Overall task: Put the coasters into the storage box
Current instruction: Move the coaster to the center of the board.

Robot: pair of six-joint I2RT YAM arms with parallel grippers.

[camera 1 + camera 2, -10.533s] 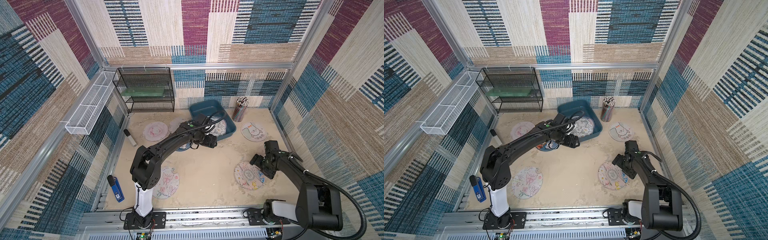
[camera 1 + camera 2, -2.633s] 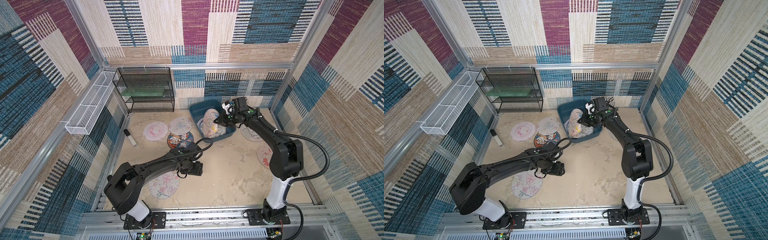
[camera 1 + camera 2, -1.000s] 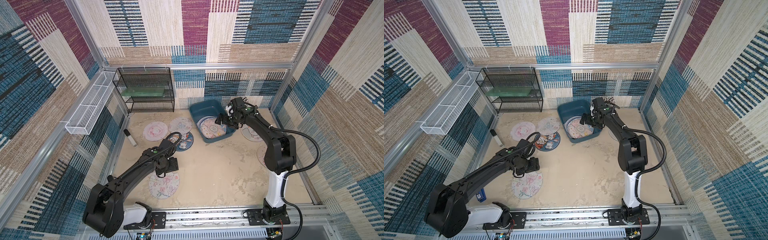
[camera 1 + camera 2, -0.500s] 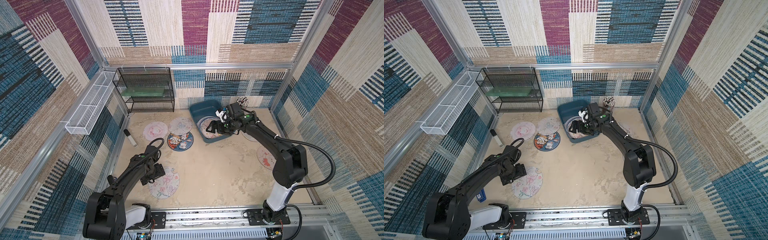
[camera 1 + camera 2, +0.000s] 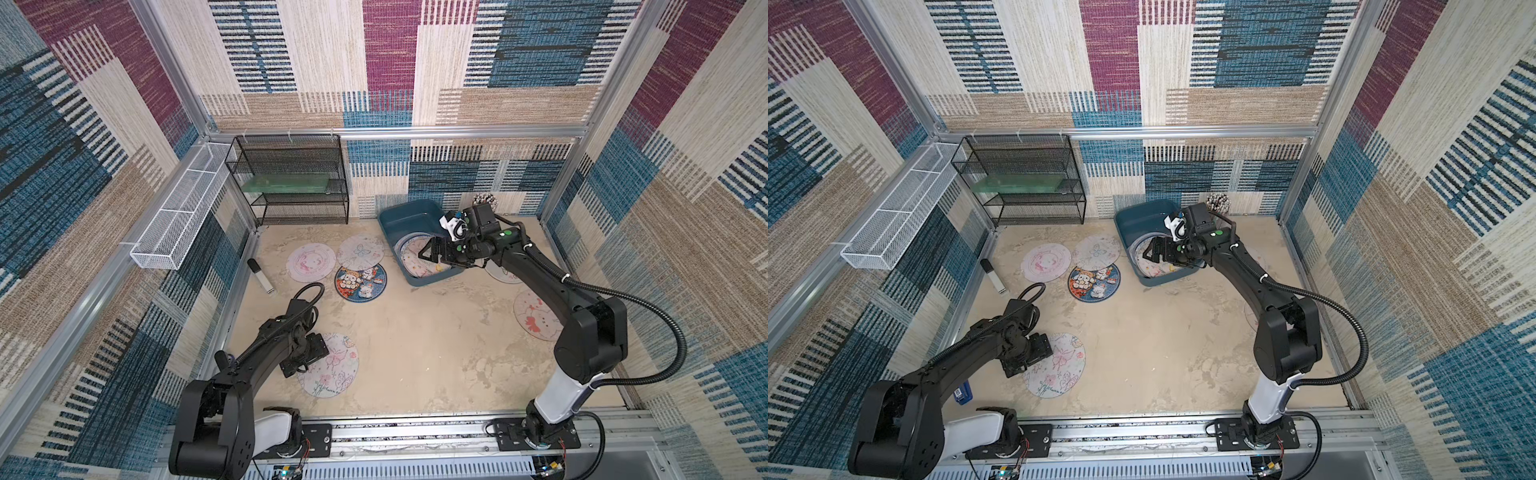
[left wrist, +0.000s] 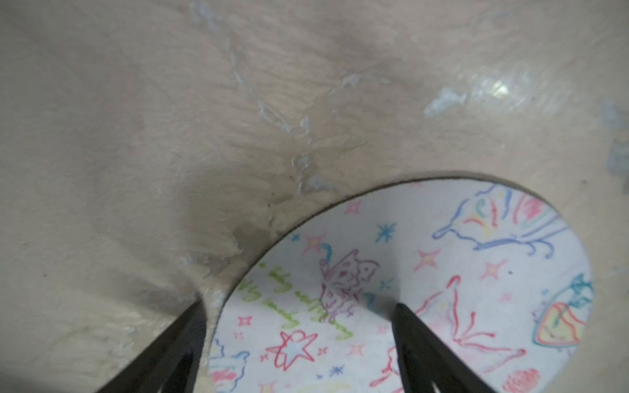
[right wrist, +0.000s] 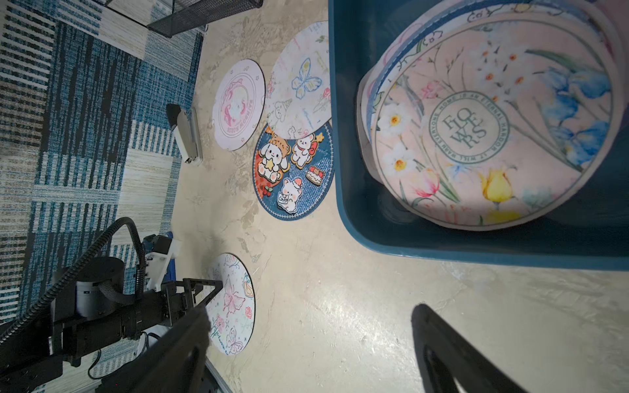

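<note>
Handling: these coasters (image 5: 311, 262) look light, thin and floppy to me. They lie dead flat, so there is no side to pinch. I'd catch a rim and peel it up.
Butterfly coaster (image 5: 332, 365): flat on the worktop (image 5: 415, 353) near the front, well apart from the storage box (image 5: 399, 216).
Left fingers (image 6: 418, 340): spread wide and holding nothing. They straddle that coaster's rim, with one tip over the printed face and the other just off the edge above bare worktop. I cannot tell whether they touch down.
Hold point: the rim between those two tips looks right to me. My guess is the printed face gives fair friction, but the mat may sag once lifted.
Right fingers (image 7: 180, 340): wide apart and empty, hanging over the storage box in both top views.
Box contents: several coasters are piled inside, with a floral coaster (image 7: 476, 126) on top.
Loose ones: a pink coaster (image 7: 238, 105), a pale one and a dark blue coaster (image 7: 292, 170) overlap just beside the box. A red-printed coaster (image 5: 536, 318) lies on the right arm's side.
</note>
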